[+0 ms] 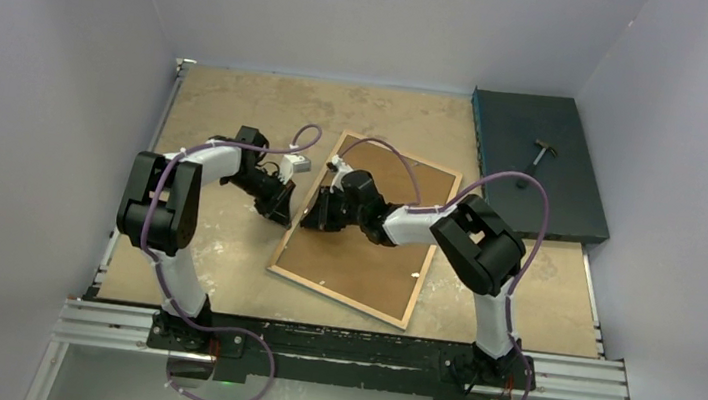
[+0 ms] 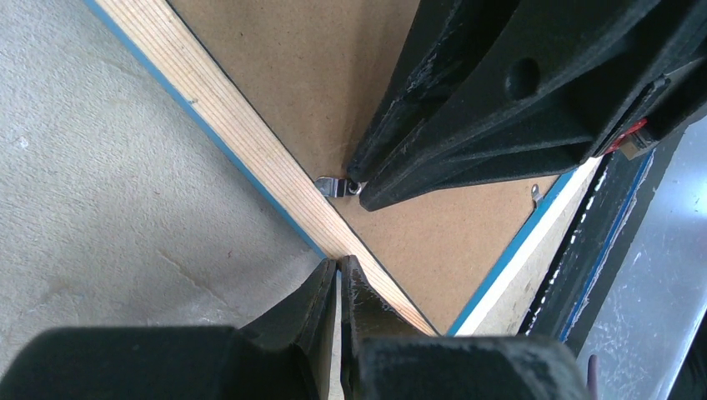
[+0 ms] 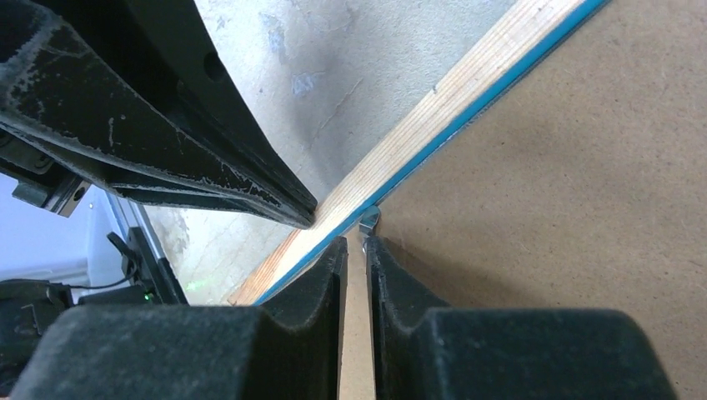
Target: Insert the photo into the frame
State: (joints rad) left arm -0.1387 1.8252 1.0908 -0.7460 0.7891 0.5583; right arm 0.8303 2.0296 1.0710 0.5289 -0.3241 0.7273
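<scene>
Nearest, my right claw (image 3: 356, 246), narrowly parted, noses a metal tab (image 3: 371, 218) on the frame (image 3: 450, 92); my left claw (image 2: 340, 265), closed, sits at its rail. A slip off the tab could scratch the backing board (image 3: 567, 208).

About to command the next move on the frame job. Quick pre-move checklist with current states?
1. Frame face-down, wood back up: ok.
2. Backing board seated inside the frame: ok.
3. Photo under the board: cannot tell, hidden.
4. Left jaws shut, tips on the frame's rail: ok.
5. Right jaws with tips at the metal tab: ok.
6. Right jaws gripping that tab: cannot tell.
</scene>
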